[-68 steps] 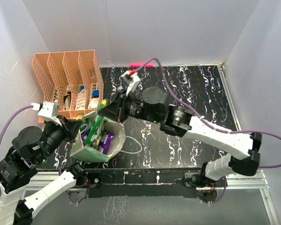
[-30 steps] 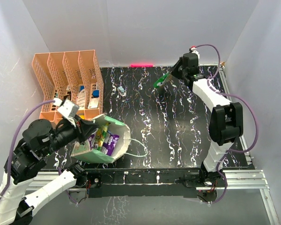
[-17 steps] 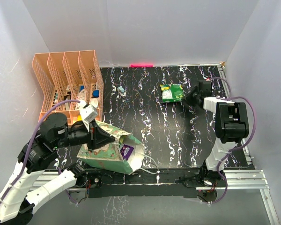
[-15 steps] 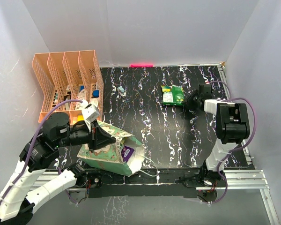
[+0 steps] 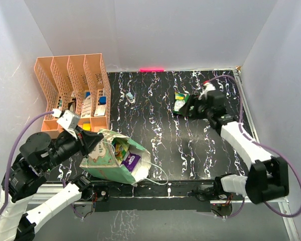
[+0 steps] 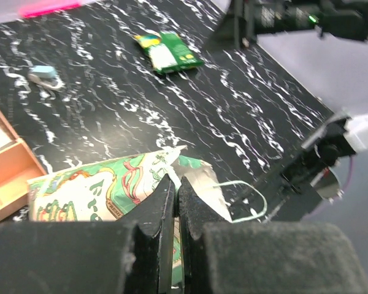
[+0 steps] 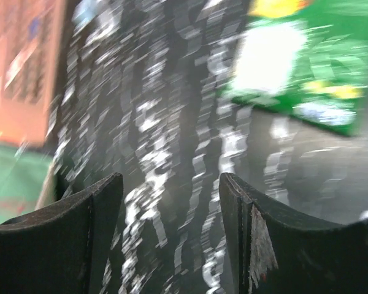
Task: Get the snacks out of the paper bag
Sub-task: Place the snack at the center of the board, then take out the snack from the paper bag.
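Tipped paper bag (image 5: 106,161) holds purple and green snacks (image 5: 131,160)

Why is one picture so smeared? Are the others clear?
Right wrist view: streaky blur, the green packet and table smeared. Left wrist view: table crisp, the near gripper dark and soft. Top view: sharp, a pink glow at the table's far edge.

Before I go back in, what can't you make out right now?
Snacks left in the paper bag: top view, its wall hides most.
Its mouth: left wrist view, the left fingers block it.
Green packet: right wrist view, blurred, cut by the top edge.
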